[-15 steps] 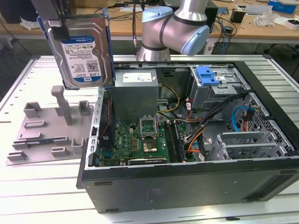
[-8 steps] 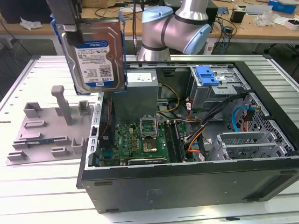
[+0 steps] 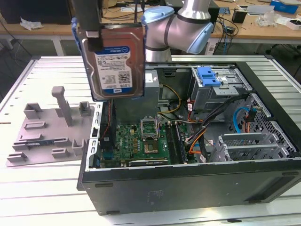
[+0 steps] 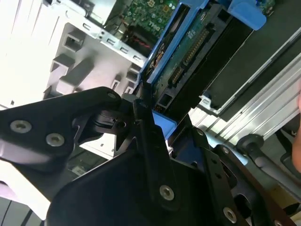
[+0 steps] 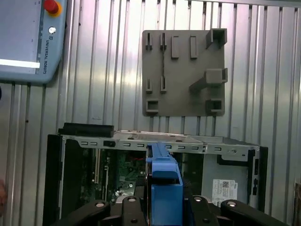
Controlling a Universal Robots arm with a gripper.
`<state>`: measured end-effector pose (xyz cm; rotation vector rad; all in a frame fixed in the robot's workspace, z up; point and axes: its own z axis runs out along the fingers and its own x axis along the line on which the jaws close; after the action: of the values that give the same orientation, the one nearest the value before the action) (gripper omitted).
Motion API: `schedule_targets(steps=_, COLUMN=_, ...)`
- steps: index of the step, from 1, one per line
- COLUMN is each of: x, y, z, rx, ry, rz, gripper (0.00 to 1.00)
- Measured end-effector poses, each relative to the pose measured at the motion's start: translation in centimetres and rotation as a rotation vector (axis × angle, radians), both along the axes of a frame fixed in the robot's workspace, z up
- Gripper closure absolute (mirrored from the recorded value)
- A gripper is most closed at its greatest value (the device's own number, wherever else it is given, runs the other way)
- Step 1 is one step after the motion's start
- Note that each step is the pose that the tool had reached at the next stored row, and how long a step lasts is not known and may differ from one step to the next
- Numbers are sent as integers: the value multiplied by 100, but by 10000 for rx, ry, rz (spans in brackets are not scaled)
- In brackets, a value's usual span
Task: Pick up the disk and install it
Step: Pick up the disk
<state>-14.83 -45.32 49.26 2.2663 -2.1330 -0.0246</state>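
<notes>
A robotics lab or workshop is shown. A robot arm (image 3: 181, 28) is seen at a slatted aluminium table (image 3: 42, 197), on which an opened desktop computer case (image 3: 188, 188) and a grey moulded fixture plate (image 3: 47, 136) are laid. Wooden workbenches (image 3: 254, 29) strewn with cables and small parts are seen behind. A control pendant (image 5: 23, 47) with a red stop button (image 5: 51, 6) is seen in the first wrist view.
</notes>
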Motion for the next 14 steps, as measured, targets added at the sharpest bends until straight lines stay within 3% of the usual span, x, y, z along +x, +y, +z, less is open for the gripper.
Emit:
schedule_targets(steps=4, x=172, y=-97, z=0, rx=25, ry=4, rz=0, gripper=63)
schedule_targets(steps=7, x=365, y=-206, z=0, rx=53, ry=7, rz=1, gripper=63)
schedule_targets(steps=14, x=638, y=-371, z=3, rx=74, ry=12, rz=0, gripper=63)
